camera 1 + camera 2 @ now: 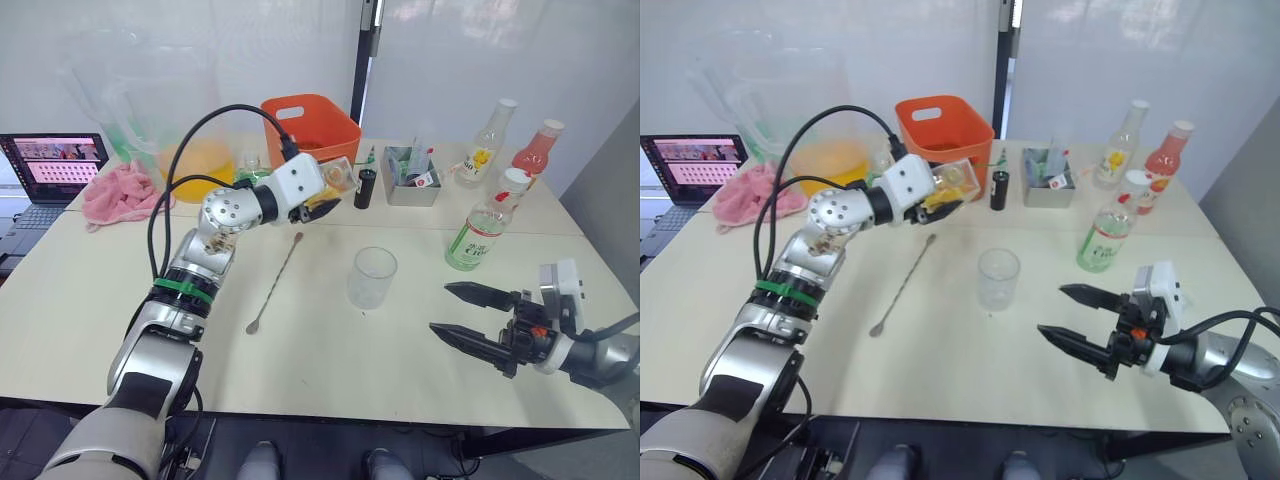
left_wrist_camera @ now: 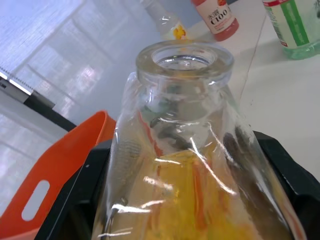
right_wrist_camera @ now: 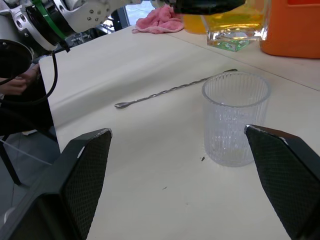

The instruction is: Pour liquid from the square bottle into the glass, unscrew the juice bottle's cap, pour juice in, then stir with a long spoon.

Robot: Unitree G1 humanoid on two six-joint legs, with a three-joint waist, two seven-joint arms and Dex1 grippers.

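Overhead, from the head camera's left eye, the left gripper (image 1: 322, 196) is raised above the table (image 1: 90, 300) with its fingers clenched on the square bottle (image 1: 335, 182), which is tipped over toward the robot's right, yellow liquid lying in its lower side. Below and to the right of it the glass (image 1: 372, 277) stands upright, apart from the bottle's mouth. Between the left arm and the glass lies the long spoon (image 1: 275, 283), slanting on the tabletop. Further right the juice bottle (image 1: 487, 221) stands upright with the cap (image 1: 517, 179) on it, and the right gripper (image 1: 467, 315) hovers low near the table's front edge with its fingers spread wide, grasping nothing. Behind stand an orange basket (image 1: 312, 125), a large pitcher (image 1: 185, 120) with orange liquid, a pink cloth (image 1: 120, 193), a laptop (image 1: 52, 165), a grey box (image 1: 410, 175), a pink-red bottle (image 1: 537, 147) and a slim bottle with a yellow label (image 1: 487, 141). Seen from the left wrist, the square bottle's open neck (image 2: 184, 59) has no stopper in it, and black fingers (image 2: 285, 170) press its flat sides. Seen from the right wrist, the two black fingertips (image 3: 80, 175) stand far apart, with the glass between them further off and the spoon lying beyond it.
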